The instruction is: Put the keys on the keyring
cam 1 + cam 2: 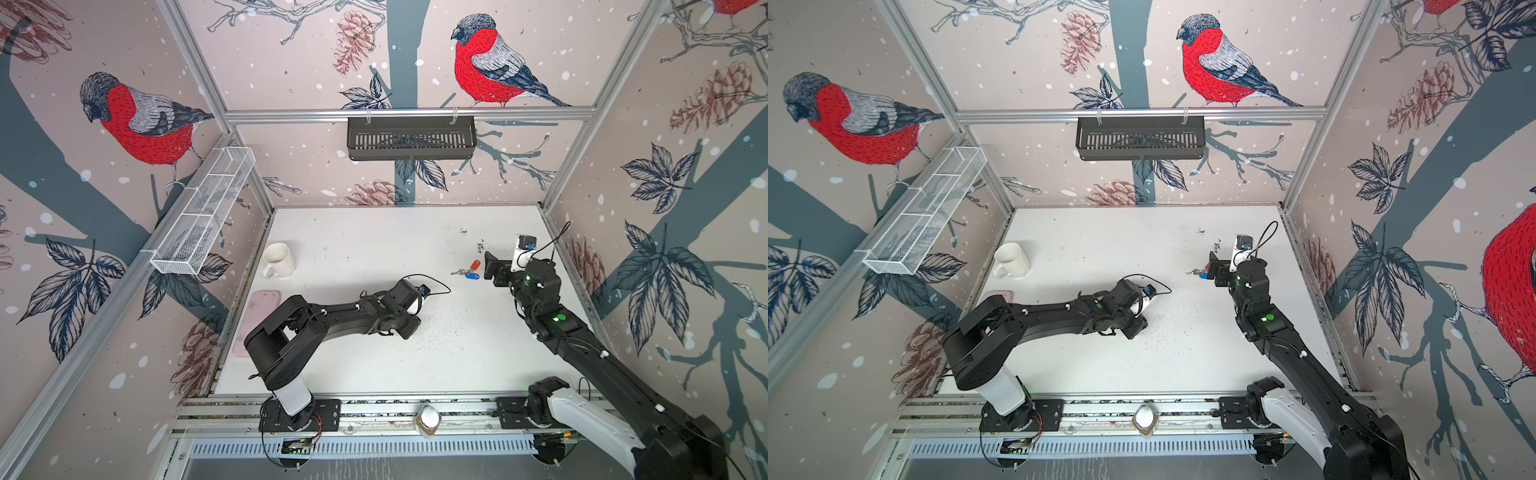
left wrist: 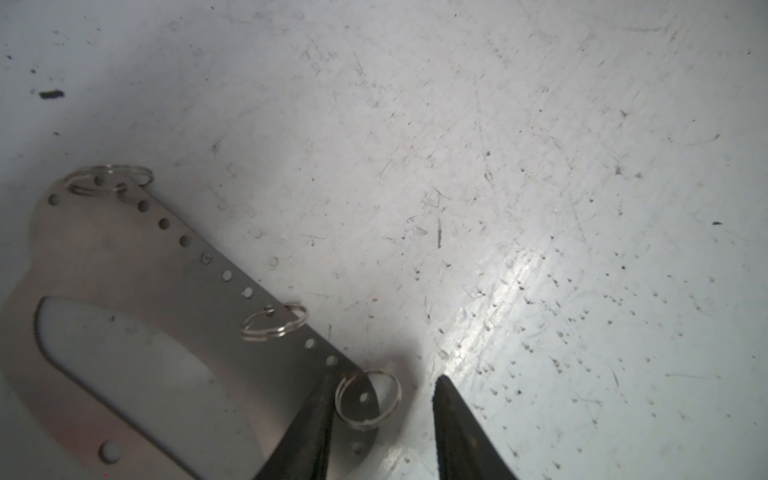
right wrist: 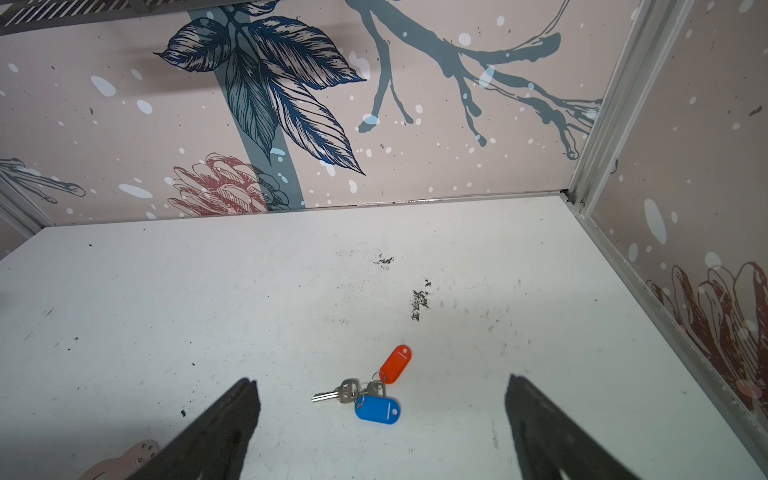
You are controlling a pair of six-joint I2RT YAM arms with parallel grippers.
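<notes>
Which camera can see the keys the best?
The right wrist view: the keys lie close, sharp and unblocked. In both top views the keys are tiny. The left wrist view misses them.

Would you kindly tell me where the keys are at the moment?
In both top views the keys lie on the white table, right of centre, just in front of the right gripper, whose jaws stand open.
</notes>
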